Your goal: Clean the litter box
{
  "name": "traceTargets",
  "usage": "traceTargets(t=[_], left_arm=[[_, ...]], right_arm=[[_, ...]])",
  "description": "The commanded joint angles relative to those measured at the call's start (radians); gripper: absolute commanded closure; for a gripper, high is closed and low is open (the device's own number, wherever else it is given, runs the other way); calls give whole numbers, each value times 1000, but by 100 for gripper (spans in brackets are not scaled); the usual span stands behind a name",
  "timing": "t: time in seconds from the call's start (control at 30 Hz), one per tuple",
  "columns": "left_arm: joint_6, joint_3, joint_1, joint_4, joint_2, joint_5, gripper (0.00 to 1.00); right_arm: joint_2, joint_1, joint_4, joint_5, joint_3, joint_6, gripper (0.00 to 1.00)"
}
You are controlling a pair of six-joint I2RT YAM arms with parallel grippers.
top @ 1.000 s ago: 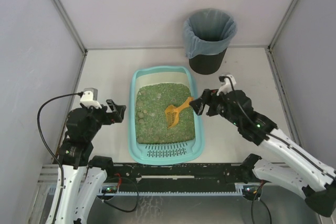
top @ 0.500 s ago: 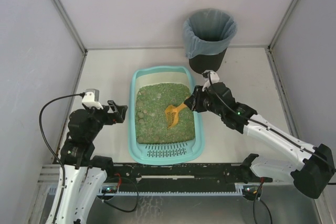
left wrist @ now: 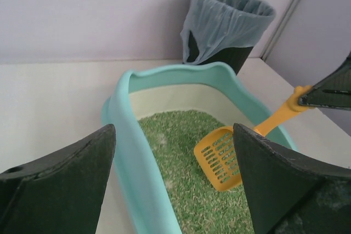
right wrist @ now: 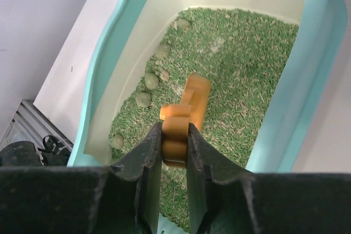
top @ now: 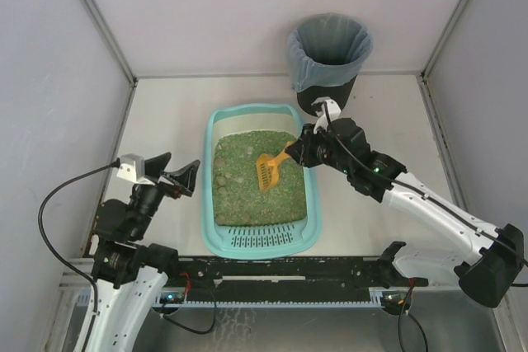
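The light-teal litter box (top: 209, 204) lies mid-table, filled with green litter; several grey clumps (top: 223, 179) sit along its left side. An orange slotted scoop (top: 267, 171) hangs tilted over the litter, head down. My right gripper (top: 299, 152) is shut on the scoop's handle at the box's right rim; in the right wrist view both fingers (right wrist: 151, 157) press the orange handle (right wrist: 176, 138), with the clumps (right wrist: 143, 100) below. My left gripper (top: 177, 171) stands open to the left of the box, off the table. Between its fingers the left wrist view shows the box rim (left wrist: 123, 130) and the scoop (left wrist: 222, 157).
A black round bin (top: 328, 63) with a grey-blue bag stands at the back right, just behind the box; it also shows in the left wrist view (left wrist: 225, 26). Grey walls close the table on three sides. The slotted grate (top: 264, 239) is at the box's near end.
My right gripper moved a little toward the back and closed on the scoop's handle. My left arm rose a little and turned, gripper still open.
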Motion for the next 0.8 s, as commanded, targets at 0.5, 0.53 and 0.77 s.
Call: traceTargets(t=[0.5,0.53,0.77], left_arm=[[625,79,-709,482,558,-294,14],[642,64,-723,529,579,-283,15],[636,17,-724,726,701,-208,29]], right_arm=[[-41,9,-155,-85,202,-166,100],[-42,9,-164,-87,208,-170,100],[-60,9,-199,-114,220,-205,100]])
